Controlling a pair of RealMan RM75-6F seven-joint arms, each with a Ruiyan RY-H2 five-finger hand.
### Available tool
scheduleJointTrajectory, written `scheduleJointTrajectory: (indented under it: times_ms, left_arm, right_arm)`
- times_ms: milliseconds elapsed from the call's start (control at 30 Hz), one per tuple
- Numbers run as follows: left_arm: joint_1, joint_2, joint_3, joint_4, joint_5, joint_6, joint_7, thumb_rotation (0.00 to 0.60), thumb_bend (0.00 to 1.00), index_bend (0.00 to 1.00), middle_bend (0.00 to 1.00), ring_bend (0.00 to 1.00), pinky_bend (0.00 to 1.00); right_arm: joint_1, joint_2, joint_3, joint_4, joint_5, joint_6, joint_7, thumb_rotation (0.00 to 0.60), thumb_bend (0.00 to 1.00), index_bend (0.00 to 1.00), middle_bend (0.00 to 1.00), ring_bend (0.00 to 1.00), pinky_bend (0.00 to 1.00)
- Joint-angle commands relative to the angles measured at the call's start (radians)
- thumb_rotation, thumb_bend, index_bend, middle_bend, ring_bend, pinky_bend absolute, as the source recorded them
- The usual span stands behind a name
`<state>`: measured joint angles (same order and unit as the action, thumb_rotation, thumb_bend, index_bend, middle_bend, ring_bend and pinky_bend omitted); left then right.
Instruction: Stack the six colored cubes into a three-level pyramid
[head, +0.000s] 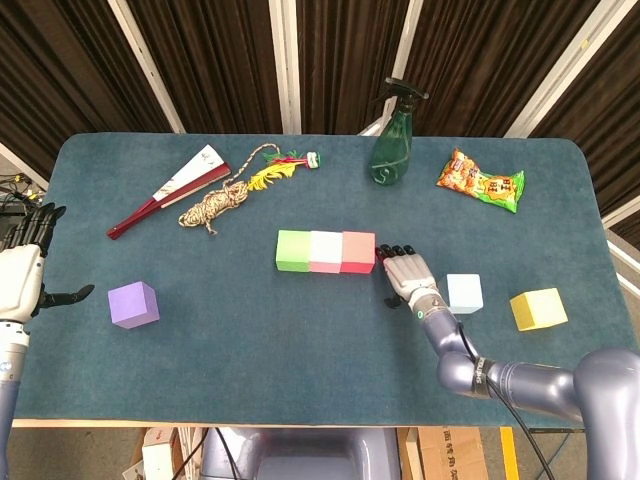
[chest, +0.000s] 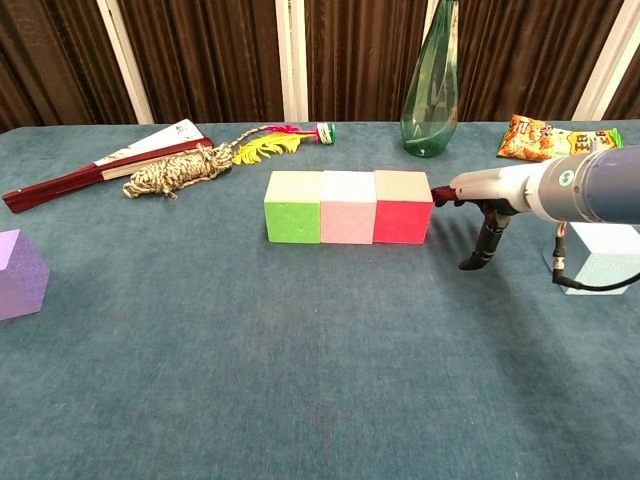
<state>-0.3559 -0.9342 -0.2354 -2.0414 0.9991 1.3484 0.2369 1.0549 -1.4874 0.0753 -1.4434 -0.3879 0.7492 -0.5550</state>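
A green cube (head: 293, 250) (chest: 293, 207), a pink cube (head: 325, 251) (chest: 347, 207) and a red cube (head: 358, 252) (chest: 403, 206) sit side by side in a touching row at the table's middle. My right hand (head: 405, 273) (chest: 478, 200) is flat with fingers extended, and its fingertips (chest: 438, 197) press the red cube's right face. A light blue cube (head: 464, 293) (chest: 600, 256) lies right of that hand, a yellow cube (head: 538, 309) further right. A purple cube (head: 133, 304) (chest: 20, 274) stands at the left. My left hand (head: 25, 270) hovers open past the table's left edge, holding nothing.
A green spray bottle (head: 391, 146) (chest: 431, 90) and a snack bag (head: 481, 180) (chest: 551, 140) stand at the back right. A folded fan (head: 170, 188) (chest: 100, 163), a rope bundle (head: 214, 205) (chest: 178, 171) and a feathered toy (head: 277, 167) lie at the back left.
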Motion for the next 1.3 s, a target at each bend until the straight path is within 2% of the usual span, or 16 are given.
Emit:
scheduleJointTrajectory:
  times_ms: [33,267,867,1300]
  left_arm:
    - [0.0,0.0,0.0,0.0,-0.001,0.0,-0.001,0.6,0.13,0.0,0.0,0.01,0.08]
    - [-0.001,0.0,0.001,0.002,-0.004,-0.003,0.001,0.6,0.13,0.0,0.0,0.01,0.08]
    - [-0.002,-0.002,0.0,0.006,-0.009,-0.005,0.002,0.6,0.13,0.0,0.0,0.01,0.08]
    - [-0.001,0.002,0.0,0.0,-0.004,-0.006,-0.004,0.6,0.13,0.0,0.0,0.01,0.08]
  right_arm:
    - [0.007,-0.004,0.0,0.004,0.005,-0.003,-0.003,0.6,0.3,0.05,0.0,0.0,0.0]
    - [0.023,-0.011,0.001,0.015,0.017,-0.009,-0.002,0.6,0.3,0.0,0.0,0.0,0.0]
    - [0.049,-0.028,-0.003,0.036,0.039,-0.014,0.005,0.6,0.3,0.0,0.0,0.0,0.0]
    - [0.013,0.028,0.016,-0.043,0.007,0.063,0.048,0.6,0.3,0.0,0.0,0.0,0.0]
